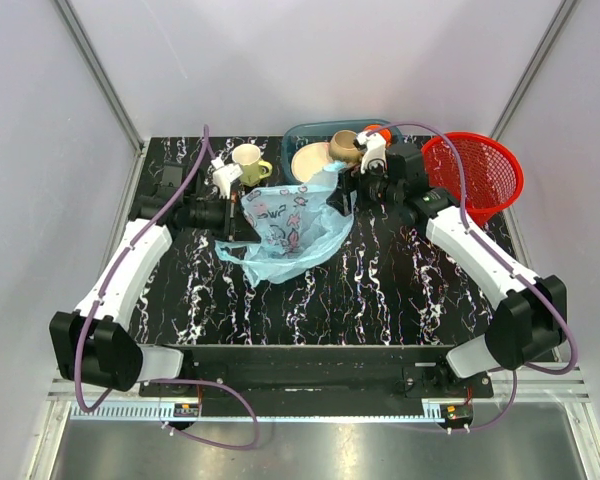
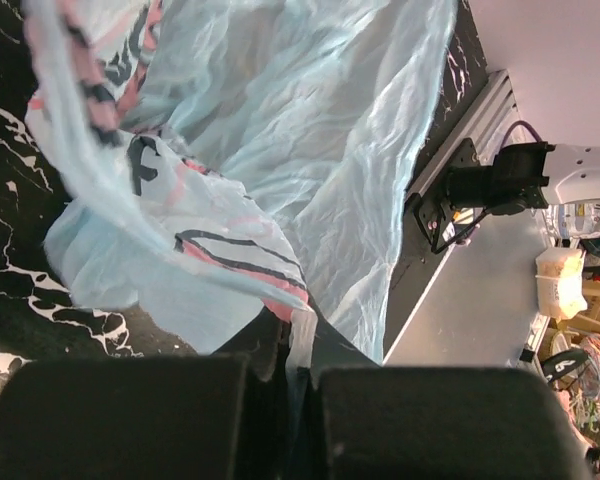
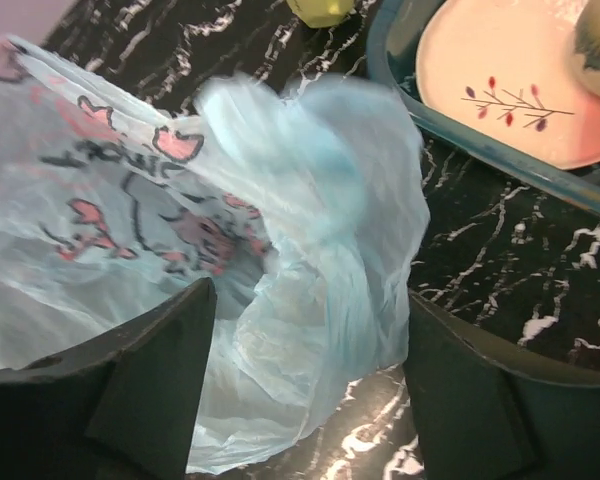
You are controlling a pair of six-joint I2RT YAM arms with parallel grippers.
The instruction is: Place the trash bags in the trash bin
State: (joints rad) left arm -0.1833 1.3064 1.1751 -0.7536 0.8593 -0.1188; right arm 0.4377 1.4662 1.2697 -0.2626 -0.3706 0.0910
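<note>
The left gripper (image 2: 290,368) is clamped tight on an edge of the bag (image 1: 292,230), which hangs above the table (image 1: 390,285), well apart from the bin (image 1: 472,138). The right gripper (image 3: 306,340) has its jaws wide apart, with bag plastic bunched loosely between them, near the tray (image 1: 302,131).

Tabletop (image 1: 380,290): black marble-pattern surface with white veining, evenly lit. Enclosure: plain pale lilac-grey wall panels (image 1: 310,60) on the left, rear and right sides, joined at the rear corners by aluminium posts (image 1: 100,75). Near edge: a metal rail (image 1: 310,408) bearing a scale strip, with a brushed steel sheet (image 1: 330,450) beyond it. Lighting is soft and diffuse.
</note>
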